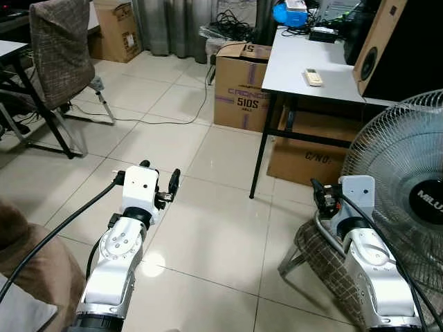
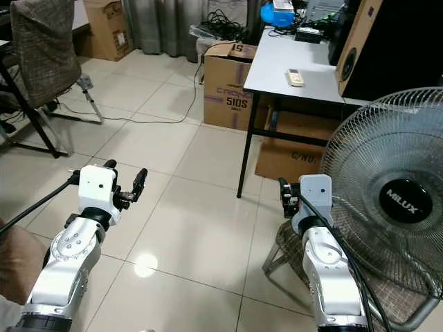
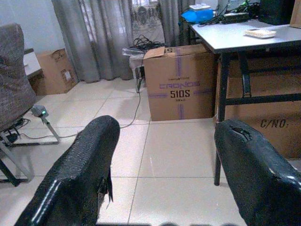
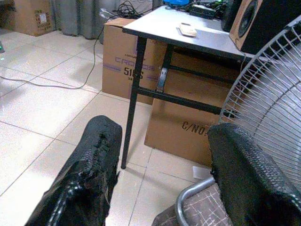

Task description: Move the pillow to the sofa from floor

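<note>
Both arms reach forward over the tiled floor (image 1: 208, 228). My left gripper (image 1: 160, 173) is open with nothing between its fingers; in the left wrist view the two black fingers (image 3: 80, 174) stand wide apart over bare tiles. My right gripper (image 1: 324, 197) is also open and holds nothing, hovering above a plaid chair seat (image 1: 325, 259) beside the fan. A brown soft shape (image 1: 28, 266) is cut off at the lower left edge; I cannot tell whether it is the pillow.
A large standing fan (image 1: 408, 200) is close on the right. A white table (image 1: 297, 66) on black legs stands ahead, with cardboard boxes (image 1: 242, 86) beside and under it. A draped chair (image 1: 59, 48) is far left, and a cable (image 1: 173, 119) crosses the floor.
</note>
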You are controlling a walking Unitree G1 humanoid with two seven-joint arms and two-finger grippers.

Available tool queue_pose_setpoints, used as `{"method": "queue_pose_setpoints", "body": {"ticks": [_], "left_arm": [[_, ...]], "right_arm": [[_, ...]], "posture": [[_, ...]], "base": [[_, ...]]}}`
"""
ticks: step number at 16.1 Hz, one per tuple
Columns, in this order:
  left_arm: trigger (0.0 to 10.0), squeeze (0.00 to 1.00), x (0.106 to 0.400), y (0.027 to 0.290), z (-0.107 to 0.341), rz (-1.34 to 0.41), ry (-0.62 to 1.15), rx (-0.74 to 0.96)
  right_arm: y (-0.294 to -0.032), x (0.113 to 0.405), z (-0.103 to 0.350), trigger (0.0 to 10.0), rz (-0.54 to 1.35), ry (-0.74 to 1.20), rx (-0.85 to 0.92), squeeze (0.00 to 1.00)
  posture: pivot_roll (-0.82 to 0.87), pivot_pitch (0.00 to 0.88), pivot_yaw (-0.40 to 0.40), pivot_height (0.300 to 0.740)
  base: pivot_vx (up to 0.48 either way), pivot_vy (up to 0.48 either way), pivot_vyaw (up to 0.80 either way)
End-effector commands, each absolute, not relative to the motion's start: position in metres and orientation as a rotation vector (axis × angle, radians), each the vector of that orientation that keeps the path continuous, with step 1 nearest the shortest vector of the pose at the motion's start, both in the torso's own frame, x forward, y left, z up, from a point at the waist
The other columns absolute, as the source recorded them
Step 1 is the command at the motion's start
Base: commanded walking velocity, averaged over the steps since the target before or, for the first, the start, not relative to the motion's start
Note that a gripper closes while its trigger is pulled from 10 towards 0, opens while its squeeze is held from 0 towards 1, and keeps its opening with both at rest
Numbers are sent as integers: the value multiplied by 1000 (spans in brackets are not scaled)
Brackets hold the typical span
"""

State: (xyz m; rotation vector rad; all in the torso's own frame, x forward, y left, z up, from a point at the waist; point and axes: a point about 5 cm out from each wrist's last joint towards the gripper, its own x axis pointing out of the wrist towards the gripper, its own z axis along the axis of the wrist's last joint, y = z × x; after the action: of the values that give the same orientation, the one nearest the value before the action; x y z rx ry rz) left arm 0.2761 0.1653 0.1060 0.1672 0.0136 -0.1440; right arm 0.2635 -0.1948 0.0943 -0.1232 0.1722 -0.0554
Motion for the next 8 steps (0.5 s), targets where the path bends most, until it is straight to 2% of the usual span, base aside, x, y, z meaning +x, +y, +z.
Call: {"method": "queue_pose_setpoints", "body": {"ticks": [1, 5, 8], "left_arm": [[10000, 0, 277, 163, 106, -156, 16, 172], [10000, 0, 277, 163, 106, -156, 16, 172], [10000, 0, 273, 159, 100, -161, 36, 223]], "right_arm": [[-200, 263, 96, 10000, -77, 176, -132, 0], [-200, 263, 96, 10000, -77, 176, -132, 0], [-193, 260, 86, 10000, -13, 218, -109, 0]], "posture": [[-65, 0, -6, 740], [-65, 0, -6, 740], [-45, 0, -42, 740]], "base": [[0, 0, 0], [0, 0, 0], [0, 0, 0]]}}
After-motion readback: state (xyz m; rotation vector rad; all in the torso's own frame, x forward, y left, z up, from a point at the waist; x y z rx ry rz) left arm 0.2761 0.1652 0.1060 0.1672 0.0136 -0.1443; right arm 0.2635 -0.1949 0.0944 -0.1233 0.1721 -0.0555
